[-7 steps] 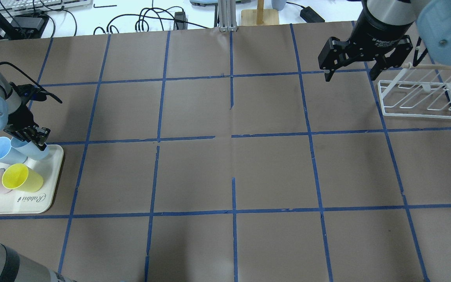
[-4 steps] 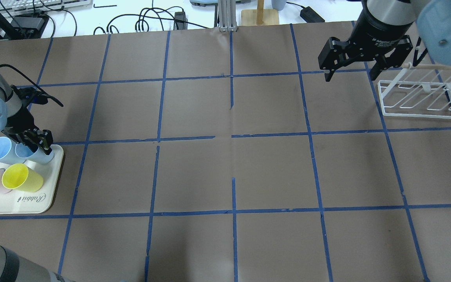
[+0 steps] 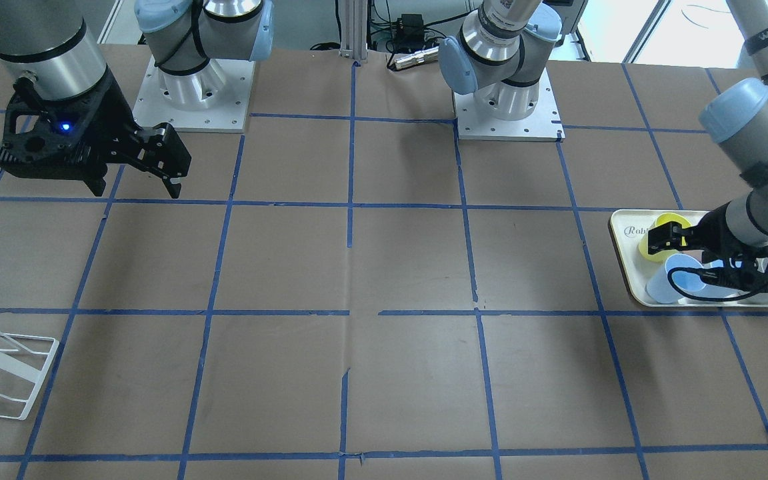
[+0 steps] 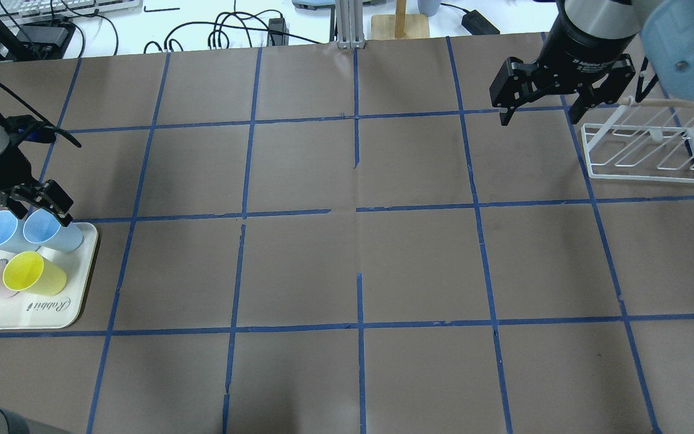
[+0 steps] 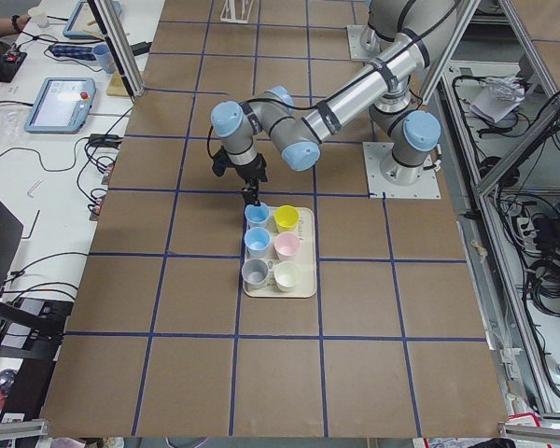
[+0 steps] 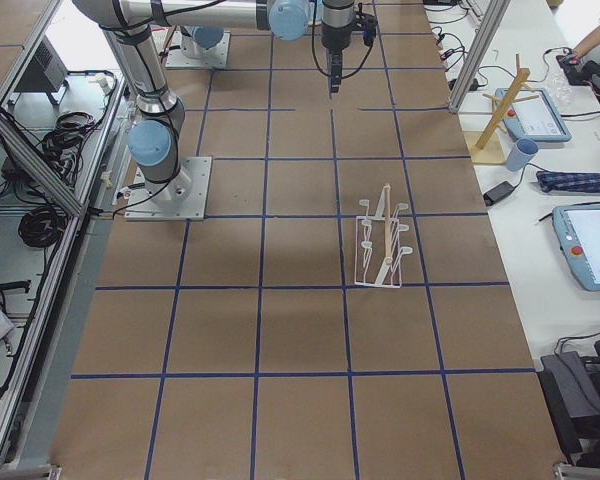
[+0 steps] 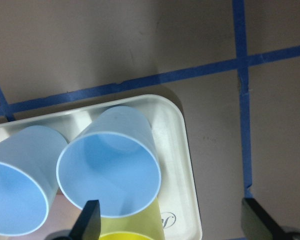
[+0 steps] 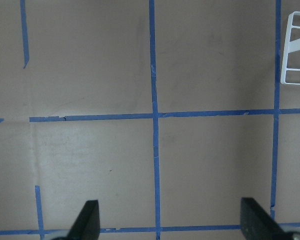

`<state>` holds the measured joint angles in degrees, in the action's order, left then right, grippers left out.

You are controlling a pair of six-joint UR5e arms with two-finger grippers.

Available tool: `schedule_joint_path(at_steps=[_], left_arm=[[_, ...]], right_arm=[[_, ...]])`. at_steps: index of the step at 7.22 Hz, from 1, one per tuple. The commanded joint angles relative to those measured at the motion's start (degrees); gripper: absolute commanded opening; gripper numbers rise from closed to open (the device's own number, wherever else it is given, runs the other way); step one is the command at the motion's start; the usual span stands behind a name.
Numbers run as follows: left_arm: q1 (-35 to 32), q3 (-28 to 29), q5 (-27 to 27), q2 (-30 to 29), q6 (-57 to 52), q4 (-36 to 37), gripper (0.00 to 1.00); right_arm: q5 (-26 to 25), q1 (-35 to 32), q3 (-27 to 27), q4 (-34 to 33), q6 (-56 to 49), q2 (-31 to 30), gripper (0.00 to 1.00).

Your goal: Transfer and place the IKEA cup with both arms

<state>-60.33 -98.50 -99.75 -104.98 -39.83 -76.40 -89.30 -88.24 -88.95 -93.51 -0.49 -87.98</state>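
A cursive word that reads "Rabbit" is printed on the cream tray (image 4: 76, 283) near its front edge, and white lettering on the black body of the right gripper (image 4: 538, 116) is unreadable.

Soft, even light is falling from above onto the brown bench (image 4: 419, 259), leaving only faint, diffuse shadows. The white desk (image 4: 202, 18) beyond is washing out bluish. In the left wrist view, the fingertips (image 7: 87, 222) of the left hand (image 7: 170, 215) are blurring darkly.
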Motion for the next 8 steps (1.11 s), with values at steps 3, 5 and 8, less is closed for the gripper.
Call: schedule_joint_path(at_steps=[3, 5, 8], left_arm=[[-9.8, 7.8, 5.5, 8.3, 12.4, -12.1, 1.00], [-19.0, 9.0, 7.8, 11.2, 19.1, -12.5, 1.00], [-26.0, 7.4, 8.0, 17.8, 28.6, -15.5, 1.00]], right_arm=[[-0.1, 0.0, -0.1, 0.0, 0.0, 0.0, 1.00], [-0.4, 0.0, 0.0, 0.0, -0.1, 0.0, 1.00], [-0.5, 0.0, -0.1, 0.0, -0.1, 0.0, 1.00]])
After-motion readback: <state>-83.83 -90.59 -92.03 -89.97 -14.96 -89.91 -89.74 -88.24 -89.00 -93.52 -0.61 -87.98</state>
